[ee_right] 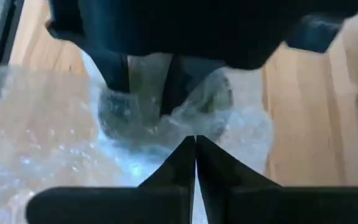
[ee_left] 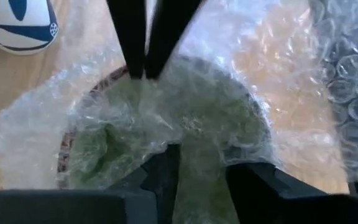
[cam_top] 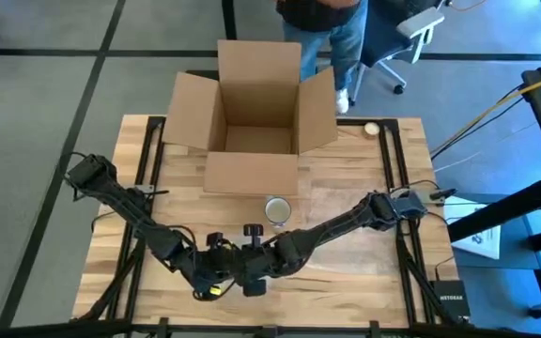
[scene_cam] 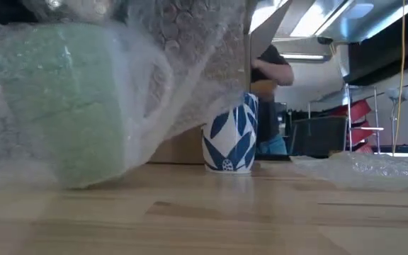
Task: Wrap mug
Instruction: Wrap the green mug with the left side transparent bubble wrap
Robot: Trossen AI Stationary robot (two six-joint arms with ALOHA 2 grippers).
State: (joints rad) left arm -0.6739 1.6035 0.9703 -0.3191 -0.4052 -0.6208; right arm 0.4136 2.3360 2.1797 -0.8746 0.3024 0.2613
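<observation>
A green mug (scene_cam: 55, 106), covered in clear bubble wrap (scene_cam: 190, 64), stands near the table's front edge; in the left wrist view I look down into the green mug (ee_left: 185, 124) through the wrap. My left gripper (ee_left: 207, 177) is closed on the wrapped mug's side. My right gripper (ee_right: 195, 149) is shut on the wrap at the mug's rim, opposite the left one. In the high view both grippers meet at the front middle, left gripper (cam_top: 216, 282) and right gripper (cam_top: 252, 277). A blue-and-white mug (cam_top: 277, 208) stands upright on its base behind them. My left gripper has a wrapped part of the green mug's side (ee_left: 204, 186) between its two fingers, coming from above. Whether one finger is inside the mug I cannot tell. The mug stands on the table. My right gripper pinches the bubble wrap (ee_left: 140, 84) between its shut fingers, at the mug's rim. The fingers (ee_left: 135, 37) point down from above. The wrap lies crumpled over the mug's mouth.
An open cardboard box (cam_top: 252, 122) stands at the table's far side, and a person (cam_top: 332, 28) is behind it. Loose bubble wrap (scene_cam: 374, 166) lies flat on the right. A small roll (cam_top: 372, 130) sits at the far right corner.
</observation>
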